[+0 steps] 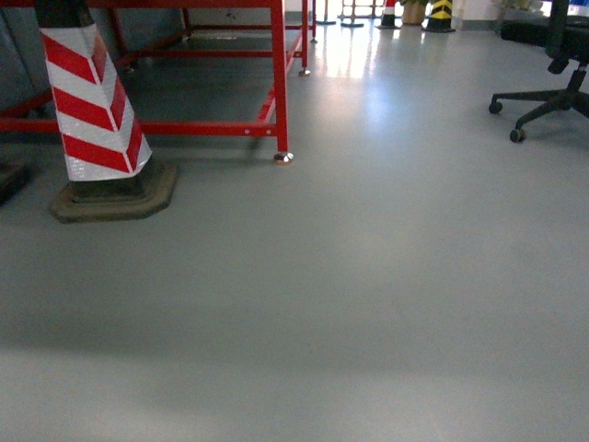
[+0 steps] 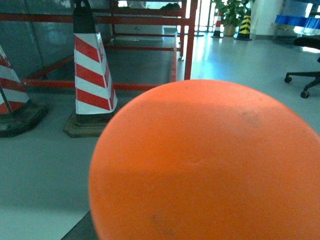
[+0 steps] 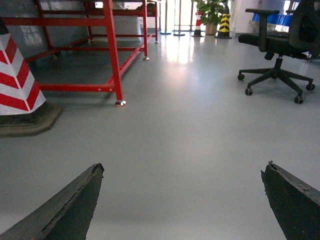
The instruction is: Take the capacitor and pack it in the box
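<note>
No box shows in any view. The large orange capacitor fills most of the left wrist view, hanging above the grey floor. My left gripper is almost wholly hidden behind it. Only a dark sliver of one finger shows, against the capacitor's lower left edge, so the gripper looks shut on the capacitor. My right gripper is open wide, its two dark fingers far apart over bare floor with nothing between them. Neither gripper appears in the head view.
A red-and-white striped cone on a dark base stands at the left, beside a red metal frame on levelling feet. A black office chair stands at the far right. Grey floor stretches ahead.
</note>
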{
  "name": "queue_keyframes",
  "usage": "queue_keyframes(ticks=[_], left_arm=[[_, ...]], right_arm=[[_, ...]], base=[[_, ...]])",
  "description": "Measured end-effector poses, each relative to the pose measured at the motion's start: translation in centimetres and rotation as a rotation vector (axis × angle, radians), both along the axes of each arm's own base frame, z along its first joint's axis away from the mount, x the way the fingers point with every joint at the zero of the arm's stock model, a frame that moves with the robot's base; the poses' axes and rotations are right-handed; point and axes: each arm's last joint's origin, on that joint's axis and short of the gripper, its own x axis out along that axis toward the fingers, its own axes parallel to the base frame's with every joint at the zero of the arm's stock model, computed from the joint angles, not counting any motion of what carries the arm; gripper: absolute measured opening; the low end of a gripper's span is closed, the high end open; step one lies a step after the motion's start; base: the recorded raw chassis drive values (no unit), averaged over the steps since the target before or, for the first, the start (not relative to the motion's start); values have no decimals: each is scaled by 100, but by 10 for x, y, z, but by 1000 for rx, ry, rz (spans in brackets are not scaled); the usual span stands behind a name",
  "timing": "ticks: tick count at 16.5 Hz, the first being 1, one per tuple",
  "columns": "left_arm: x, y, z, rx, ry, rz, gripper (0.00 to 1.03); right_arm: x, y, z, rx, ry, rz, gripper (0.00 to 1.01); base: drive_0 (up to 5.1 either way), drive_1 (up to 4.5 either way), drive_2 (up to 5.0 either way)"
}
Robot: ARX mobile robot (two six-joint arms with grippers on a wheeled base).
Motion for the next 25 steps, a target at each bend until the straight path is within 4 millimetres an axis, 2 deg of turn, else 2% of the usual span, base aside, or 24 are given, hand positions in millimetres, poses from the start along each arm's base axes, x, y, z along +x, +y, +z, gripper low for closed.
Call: queue_keyframes(ticks=[25], left_arm=[[0,0,0,0,2,-2,44]], right_arm=[[0,0,0,0,2,0,98]], base=[[-502,243,243]])
